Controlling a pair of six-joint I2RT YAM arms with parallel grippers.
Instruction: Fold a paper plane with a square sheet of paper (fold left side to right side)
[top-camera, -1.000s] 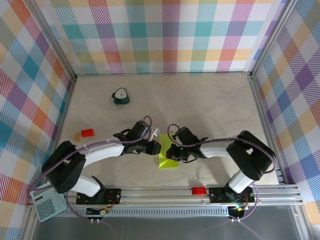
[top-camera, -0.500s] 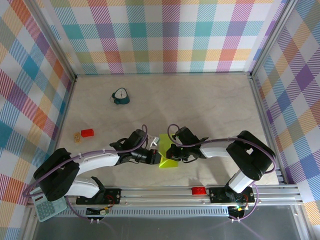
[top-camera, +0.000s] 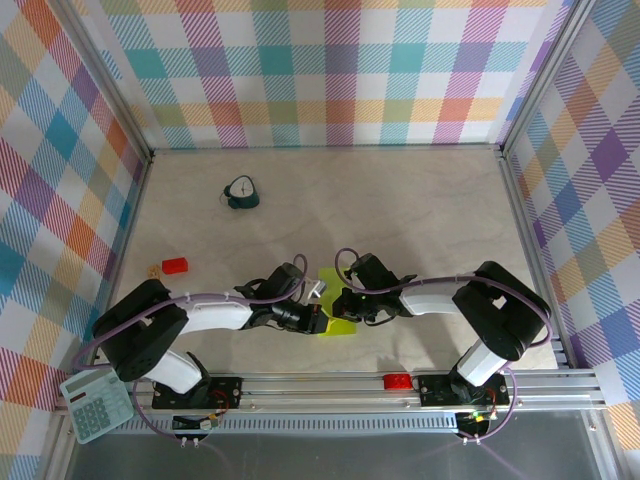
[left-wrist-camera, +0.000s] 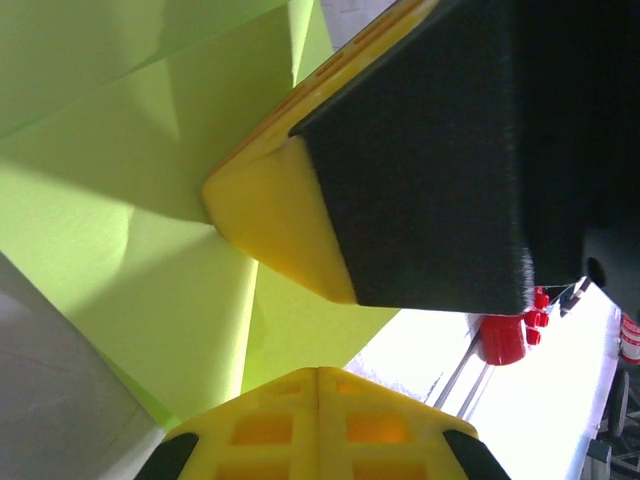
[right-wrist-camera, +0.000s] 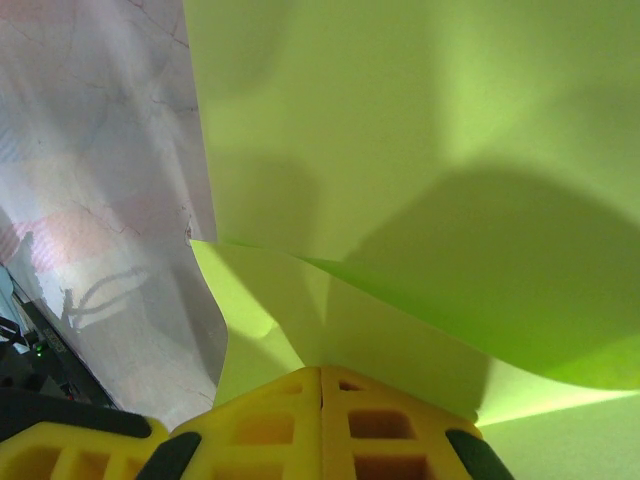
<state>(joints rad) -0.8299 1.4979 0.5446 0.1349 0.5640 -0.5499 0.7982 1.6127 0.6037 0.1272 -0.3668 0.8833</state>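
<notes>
The square sheet of paper (top-camera: 343, 326) (left-wrist-camera: 120, 220) (right-wrist-camera: 400, 120) is lime green and partly folded. It lies near the table's front middle, between my two grippers. My left gripper (top-camera: 318, 320) (left-wrist-camera: 318, 372) is shut, its tips right at the sheet's lower edge; I cannot tell whether paper is pinched between them. My right gripper (top-camera: 338, 305) (right-wrist-camera: 321, 370) is shut on the sheet. A crease runs into its seam, and a lifted flap curves above it. One of the right gripper's yellow and black fingers (left-wrist-camera: 275, 225) presses the paper just ahead of my left tips.
A small teal clock (top-camera: 240, 193) stands at the back left. A red block (top-camera: 175, 265) lies at the left beside a small tan piece (top-camera: 152, 269). A calculator (top-camera: 95, 405) sits off the front left corner. A red clamp (top-camera: 396, 381) (left-wrist-camera: 500, 338) is on the front rail.
The left gripper closed and moved down and to the right, reaching the sheet's near left edge. The right gripper and the paper have barely moved.
</notes>
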